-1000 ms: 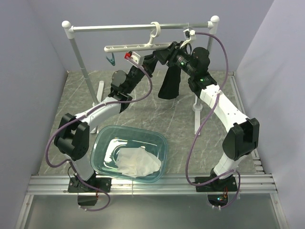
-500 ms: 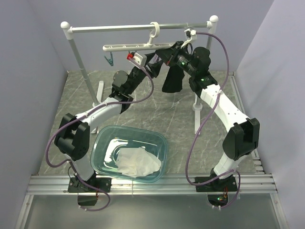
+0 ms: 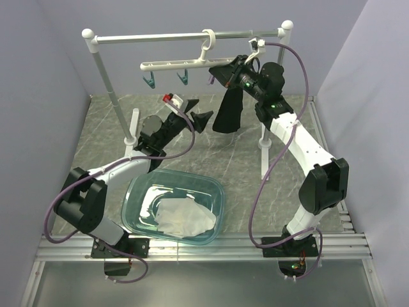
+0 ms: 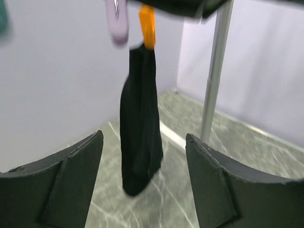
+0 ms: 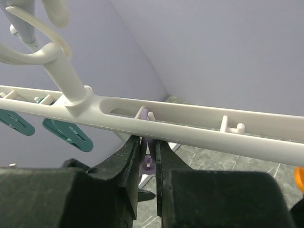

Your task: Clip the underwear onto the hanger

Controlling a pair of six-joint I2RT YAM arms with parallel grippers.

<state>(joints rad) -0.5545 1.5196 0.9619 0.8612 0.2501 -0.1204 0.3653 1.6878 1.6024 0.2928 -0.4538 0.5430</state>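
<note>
The white hanger [image 3: 182, 63] hangs by its hook from the rack rod. The black underwear [image 3: 229, 112] dangles from the hanger's orange peg [image 4: 147, 26], with its lower end above the floor. In the left wrist view the underwear [image 4: 140, 133] is ahead of my left gripper [image 4: 145, 156], and the purple peg [image 4: 118, 21] is blurred beside the orange one. My left gripper [image 3: 195, 118] is open and empty, below and left of the hanger. My right gripper [image 5: 148, 142] is shut on the purple peg [image 5: 148, 161] just under the hanger bar [image 5: 199, 127]. In the top view the right gripper [image 3: 220, 72] is at the bar's right part.
The tall rack [image 3: 192, 37] has posts at left [image 3: 108, 83] and right [image 4: 216, 71]. Two teal pegs [image 3: 149, 80] hang on the hanger's left half. A teal bin [image 3: 137, 192] holding a white cloth [image 3: 185, 217] stands in front of the left arm.
My left gripper has opened and drawn back down and left from the hanger. My right gripper has shut on the purple peg. The underwear still hangs from the hanger.
</note>
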